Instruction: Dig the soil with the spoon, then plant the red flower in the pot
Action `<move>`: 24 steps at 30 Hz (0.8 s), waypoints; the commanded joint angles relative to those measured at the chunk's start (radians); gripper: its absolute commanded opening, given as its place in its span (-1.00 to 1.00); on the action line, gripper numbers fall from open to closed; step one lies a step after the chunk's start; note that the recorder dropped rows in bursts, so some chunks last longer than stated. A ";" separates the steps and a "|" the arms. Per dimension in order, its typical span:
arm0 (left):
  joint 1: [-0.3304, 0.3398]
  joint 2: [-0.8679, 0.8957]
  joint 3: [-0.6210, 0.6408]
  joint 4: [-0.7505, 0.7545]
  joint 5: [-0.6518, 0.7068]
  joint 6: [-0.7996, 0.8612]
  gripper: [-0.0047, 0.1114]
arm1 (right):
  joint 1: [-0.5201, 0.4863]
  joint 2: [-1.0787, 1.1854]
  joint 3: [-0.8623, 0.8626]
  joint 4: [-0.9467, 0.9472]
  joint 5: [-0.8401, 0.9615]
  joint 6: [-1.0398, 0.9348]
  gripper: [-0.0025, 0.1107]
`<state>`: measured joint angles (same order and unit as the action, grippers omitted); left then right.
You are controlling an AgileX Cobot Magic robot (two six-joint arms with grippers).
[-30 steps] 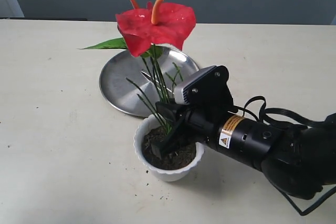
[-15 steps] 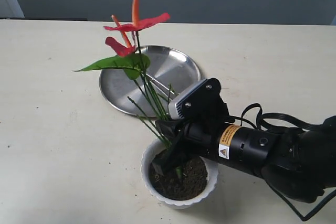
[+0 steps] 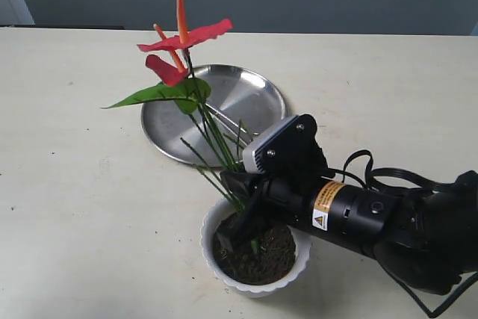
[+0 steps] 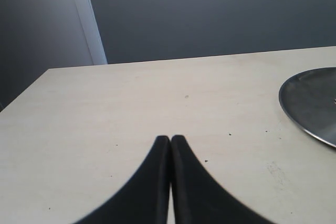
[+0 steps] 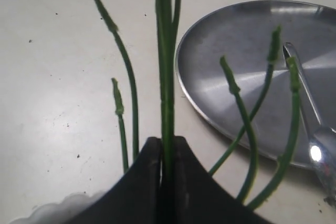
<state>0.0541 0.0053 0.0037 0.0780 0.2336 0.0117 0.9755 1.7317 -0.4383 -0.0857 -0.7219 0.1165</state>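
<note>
Since half a second ago we have barely shifted: the red flower (image 3: pixel 183 39) has leaned slightly toward nine o'clock, and the pot (image 3: pixel 255 248) sits where it was.

Furthest toward nine o'clock in the scene, our left gripper (image 4: pixel 170 145) has its fingers (image 4: pixel 157 174) pressed together on nothing, over bare worktop (image 4: pixel 131 108).

In the exterior view the flower's blooms and green leaf (image 3: pixel 160 93) stand at about eleven o'clock from the pot, in front of the steel plate (image 3: pixel 243 98), its stems running down into the soil (image 3: pixel 258 259). The spoon (image 5: pixel 315 129) lies with its handle on the plate and its bowl at the rim.

At three o'clock from the pot, our right gripper (image 3: pixel 237 231) reaches over the scalloped rim, its fingers (image 5: pixel 149 182) clamped on the flower's main stem just above the soil.
</note>
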 commanded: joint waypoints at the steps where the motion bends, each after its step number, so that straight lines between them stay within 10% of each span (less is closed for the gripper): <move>1: -0.007 -0.005 -0.004 -0.008 -0.001 -0.002 -0.91 | 0.004 0.028 0.023 -0.019 0.088 -0.012 -0.97; 24: -0.007 -0.005 -0.004 -0.008 -0.001 -0.002 -0.91 | 0.004 0.028 0.023 0.010 -0.108 -0.117 -0.97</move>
<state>0.0541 0.0053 0.0037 0.0780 0.2336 0.0117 0.9796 1.7482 -0.4243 -0.0822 -0.8396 0.0209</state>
